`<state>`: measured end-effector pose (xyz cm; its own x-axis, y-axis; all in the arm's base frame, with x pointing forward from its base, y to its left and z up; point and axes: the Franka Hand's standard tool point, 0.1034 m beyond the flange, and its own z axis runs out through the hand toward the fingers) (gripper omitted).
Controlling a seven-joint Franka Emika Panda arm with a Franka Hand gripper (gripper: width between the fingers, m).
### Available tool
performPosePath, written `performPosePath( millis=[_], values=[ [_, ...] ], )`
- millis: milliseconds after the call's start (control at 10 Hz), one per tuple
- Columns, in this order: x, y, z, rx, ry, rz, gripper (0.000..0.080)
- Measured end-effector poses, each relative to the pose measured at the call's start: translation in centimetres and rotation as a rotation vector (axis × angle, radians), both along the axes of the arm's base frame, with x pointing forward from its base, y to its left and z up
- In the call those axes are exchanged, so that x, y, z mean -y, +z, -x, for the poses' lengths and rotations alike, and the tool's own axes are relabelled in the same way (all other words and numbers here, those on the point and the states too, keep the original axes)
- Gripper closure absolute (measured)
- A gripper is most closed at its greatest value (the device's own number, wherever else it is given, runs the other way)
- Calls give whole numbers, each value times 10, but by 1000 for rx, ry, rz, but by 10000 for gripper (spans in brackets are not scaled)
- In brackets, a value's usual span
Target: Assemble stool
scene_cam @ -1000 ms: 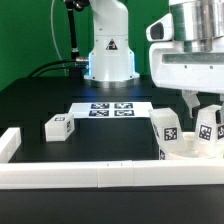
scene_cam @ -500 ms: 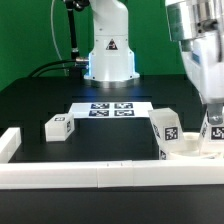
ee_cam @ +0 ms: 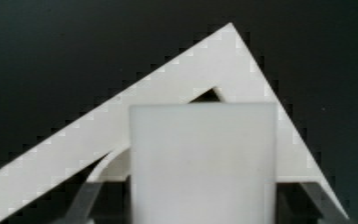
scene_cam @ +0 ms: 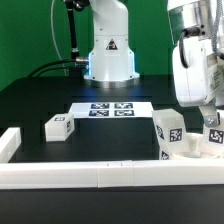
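The white round seat (scene_cam: 192, 152) lies at the exterior view's right, against the front rail. One tagged white leg (scene_cam: 167, 131) stands upright on it. My gripper (scene_cam: 210, 118) is shut on a second tagged leg (scene_cam: 213, 136) and holds it upright at the seat's right side; whether it touches the seat is hidden. In the wrist view this leg (ee_cam: 202, 150) fills the space between my two dark fingers (ee_cam: 105, 196). A third leg (scene_cam: 57, 127) lies loose on the black table at the left.
White border rails run along the front (scene_cam: 90, 176) and the left (scene_cam: 10, 143), and a corner of the border shows in the wrist view (ee_cam: 194, 75). The marker board (scene_cam: 112, 108) lies in the middle in front of the robot base (scene_cam: 108, 55).
My gripper has stayed in nearly the same place with the leg in it, and the hand has turned. The standing leg has shifted slightly right and the loose leg has not moved.
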<state>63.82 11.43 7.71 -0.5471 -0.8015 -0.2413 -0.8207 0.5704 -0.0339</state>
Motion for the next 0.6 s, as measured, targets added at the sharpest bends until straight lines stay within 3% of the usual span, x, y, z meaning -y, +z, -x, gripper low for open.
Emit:
performPosePath(
  millis=[300, 600],
  values=[
    [-5, 0, 0, 50, -157, -24, 462],
    [-12, 0, 1, 124, -203, 10, 462]
  ],
)
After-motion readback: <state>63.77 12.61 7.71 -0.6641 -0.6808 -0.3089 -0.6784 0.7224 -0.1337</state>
